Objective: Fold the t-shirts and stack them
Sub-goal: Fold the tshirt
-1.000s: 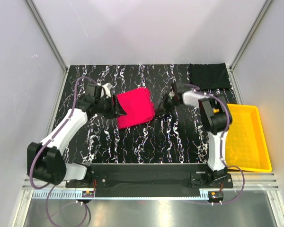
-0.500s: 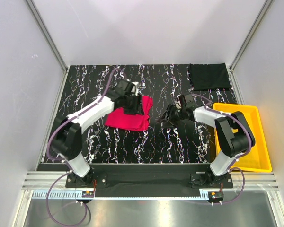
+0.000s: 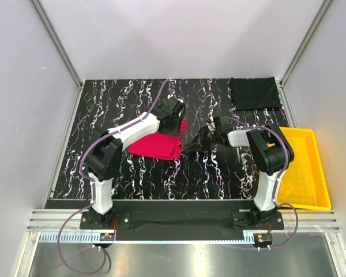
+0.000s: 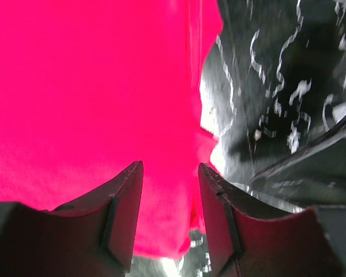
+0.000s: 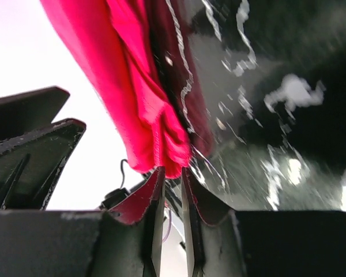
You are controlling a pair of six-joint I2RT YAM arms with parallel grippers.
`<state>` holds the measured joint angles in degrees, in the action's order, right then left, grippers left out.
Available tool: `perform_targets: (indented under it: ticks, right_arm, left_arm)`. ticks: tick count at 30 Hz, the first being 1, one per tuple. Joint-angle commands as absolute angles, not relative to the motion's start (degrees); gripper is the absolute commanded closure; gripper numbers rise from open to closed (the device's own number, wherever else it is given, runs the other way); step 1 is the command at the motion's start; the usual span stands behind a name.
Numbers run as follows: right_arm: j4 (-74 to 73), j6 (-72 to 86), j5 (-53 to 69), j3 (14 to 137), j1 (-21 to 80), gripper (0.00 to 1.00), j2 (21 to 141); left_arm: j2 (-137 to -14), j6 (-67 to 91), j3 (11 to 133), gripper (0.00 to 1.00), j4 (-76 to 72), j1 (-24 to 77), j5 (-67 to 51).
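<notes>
Top external view, we see the red t-shirt (image 3: 157, 146) bunched on the bench (image 3: 138, 176), black t-shirt (image 3: 254, 92) folded far right, left gripper (image 4: 170, 167) parted over red cloth, right gripper (image 5: 172, 170) pinching its edge

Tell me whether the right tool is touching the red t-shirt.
Touching. In the right wrist view the right tool pinches the red t-shirt at its bunched edge.
</notes>
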<state>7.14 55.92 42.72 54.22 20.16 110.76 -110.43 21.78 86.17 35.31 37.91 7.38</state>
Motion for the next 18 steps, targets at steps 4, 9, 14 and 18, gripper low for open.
perform_targets:
  ticks: [4, 9, 14, 18]
  right_arm:
    - [12.3, 58.4, 45.3, 58.4, 19.8, 0.78, 113.3]
    - [13.1, 59.7, 44.9, 59.2, 19.4, 0.81, 114.2]
    - [13.8, 60.3, 44.9, 60.0, 19.2, 0.82, 115.2]
    - [14.5, 60.4, 45.5, 61.0, 19.2, 0.83, 116.5]
  left_arm:
    - [-115.8, 19.8, 94.0, 0.52, 35.1, 39.3, 13.1]
    - [-118.7, 21.0, 95.8, 0.51, 36.5, 40.5, 16.0]
    - [-121.5, 20.8, 96.9, 0.51, 36.8, 41.7, 18.1]
    - [-122.3, 20.8, 97.1, 0.62, 36.9, 41.7, 19.1]
